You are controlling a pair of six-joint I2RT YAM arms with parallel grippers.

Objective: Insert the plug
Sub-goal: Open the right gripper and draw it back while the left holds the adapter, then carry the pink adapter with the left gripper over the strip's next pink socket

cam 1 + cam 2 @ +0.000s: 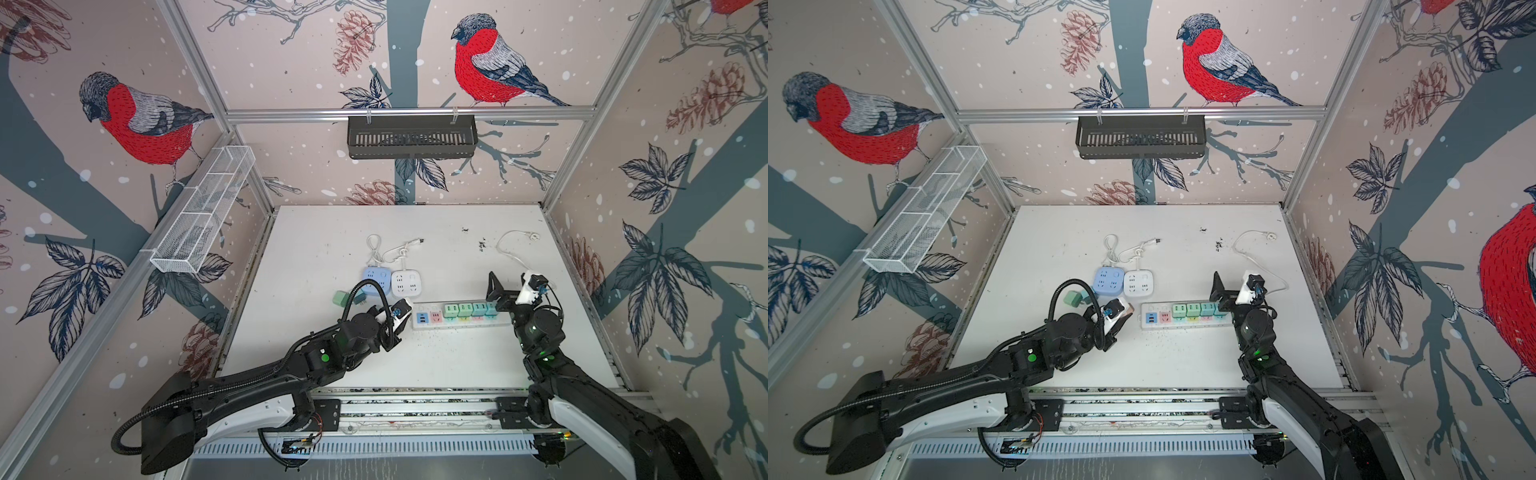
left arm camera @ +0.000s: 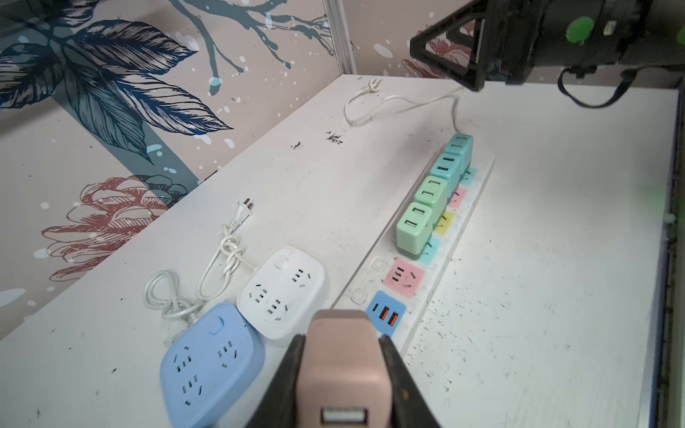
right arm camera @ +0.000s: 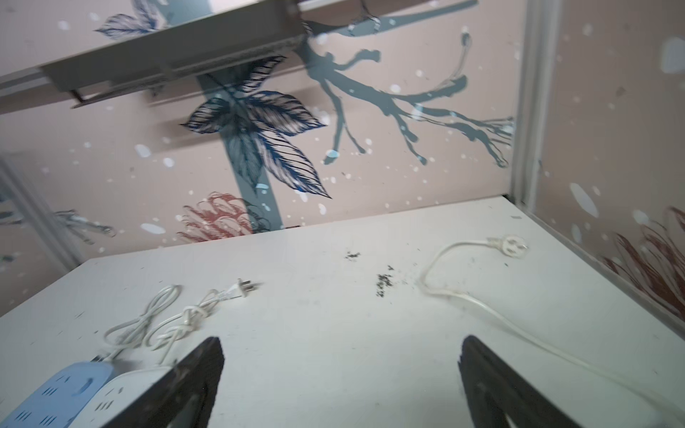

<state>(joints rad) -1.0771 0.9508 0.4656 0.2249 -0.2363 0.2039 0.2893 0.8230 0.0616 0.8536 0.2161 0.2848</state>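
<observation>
A pink plug with a USB port sits between the fingers of my left gripper, which is shut on it. In both top views that gripper hovers just left of the white power strip. Several green and teal plugs stand in a row in the strip. A pink socket and a blue USB block at its near end are bare. My right gripper is open and holds nothing, raised over the strip's right end.
A blue square socket block and a white one lie behind the strip with knotted cords. A green and a teal plug lie loose at the left. The strip's white cord loops to the back right. Baskets hang on the walls.
</observation>
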